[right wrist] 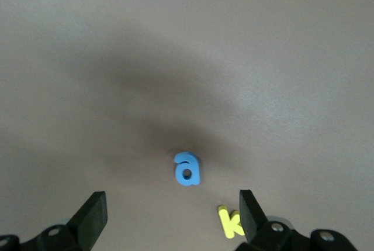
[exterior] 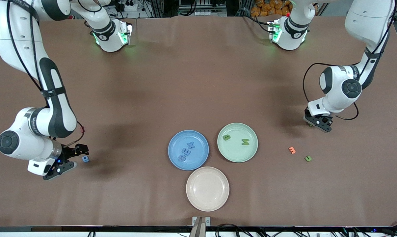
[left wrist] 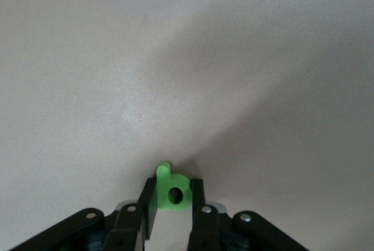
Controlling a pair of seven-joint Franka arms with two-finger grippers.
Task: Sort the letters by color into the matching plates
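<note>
Green letter b (left wrist: 173, 191) pinched edgewise in closed left gripper (left wrist: 173, 199); thin hold, probably twists on your lift. Right gripper (right wrist: 172, 213) wide open, empty, over blue letter a (right wrist: 187, 169); yellow k (right wrist: 229, 220) beside it risks snagging.

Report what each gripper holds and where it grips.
The left gripper is shut on a green letter, pinched by its two sides. The right gripper holds nothing, jaws open above a blue letter.

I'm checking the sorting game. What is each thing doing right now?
Left tool: shut on a green letter.
Right tool: open over the blue letter a.
Blue plate: holds three blue letters.
Green plate: holds two green letters.
Beige plate: holds nothing.
Loose green letter: on the table, beside an orange letter.
</note>
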